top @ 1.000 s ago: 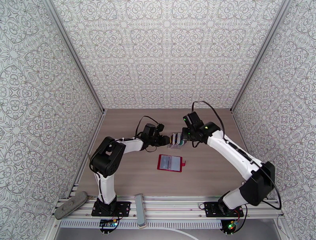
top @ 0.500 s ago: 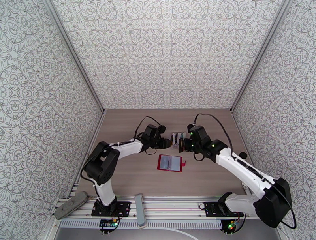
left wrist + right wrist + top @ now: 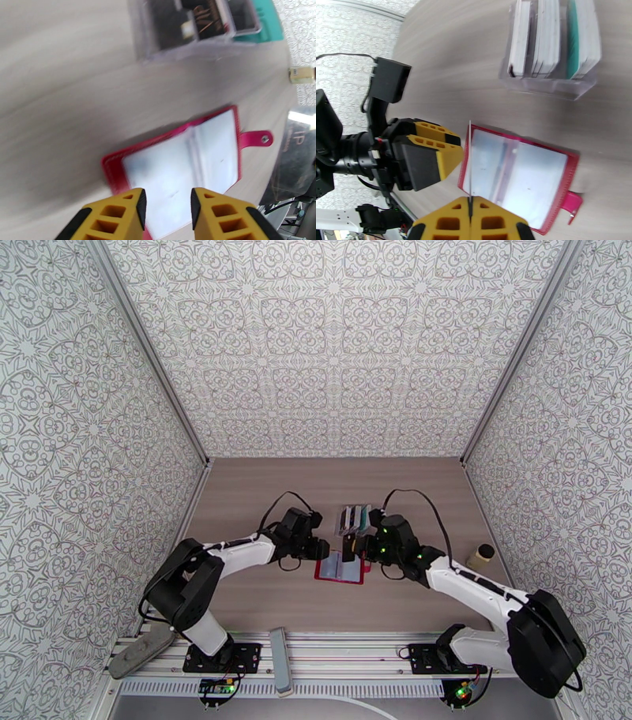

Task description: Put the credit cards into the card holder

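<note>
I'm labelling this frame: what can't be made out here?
- Card in right pincer: right wrist view, edge-on, face hidden.
- Wallet pockets: left wrist view, motion blur; contents unclear.
- Boxed cards: left wrist view, cut by top edge.
- Small jar: top view, too small to identify.

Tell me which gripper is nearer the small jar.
Right. The right gripper, pinching a card over the red wallet, is left of the jar; the left gripper lies farther left, beside the wallet.
</note>
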`<state>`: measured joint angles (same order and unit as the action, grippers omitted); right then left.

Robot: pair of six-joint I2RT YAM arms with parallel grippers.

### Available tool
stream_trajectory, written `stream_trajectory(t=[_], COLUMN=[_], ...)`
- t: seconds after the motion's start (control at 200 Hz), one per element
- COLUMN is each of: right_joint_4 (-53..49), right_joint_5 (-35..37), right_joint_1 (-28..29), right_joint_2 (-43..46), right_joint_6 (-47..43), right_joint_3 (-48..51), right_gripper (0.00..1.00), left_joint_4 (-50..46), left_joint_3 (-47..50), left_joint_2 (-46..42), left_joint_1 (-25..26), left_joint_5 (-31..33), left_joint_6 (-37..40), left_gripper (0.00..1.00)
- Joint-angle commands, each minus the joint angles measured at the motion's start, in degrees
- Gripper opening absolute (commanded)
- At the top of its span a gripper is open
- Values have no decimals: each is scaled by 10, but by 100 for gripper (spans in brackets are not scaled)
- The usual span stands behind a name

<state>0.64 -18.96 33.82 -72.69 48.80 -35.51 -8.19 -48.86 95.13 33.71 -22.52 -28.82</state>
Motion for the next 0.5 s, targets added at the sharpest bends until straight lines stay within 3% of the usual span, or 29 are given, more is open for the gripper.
stream_trajectory(t=[0.0, 0.355, 0.495], right_joint_4=[116, 357, 400], right_joint_5=[-32, -66, -70], right_joint_1=[6, 5, 5], right_joint_2=[-13, -87, -115], right_joint_6=[41, 123, 133], right_joint_3=[40, 147, 162], right_gripper=[0, 0, 0], left_joint_4=[-24, -43, -46], left_joint_3=[7, 14, 13], left_joint_2=[-12, -5, -1], left_joint_1=[6, 7, 11], left_joint_5=[25, 42, 42], left_joint_6=[13, 20, 18], left_gripper=[37, 37, 37])
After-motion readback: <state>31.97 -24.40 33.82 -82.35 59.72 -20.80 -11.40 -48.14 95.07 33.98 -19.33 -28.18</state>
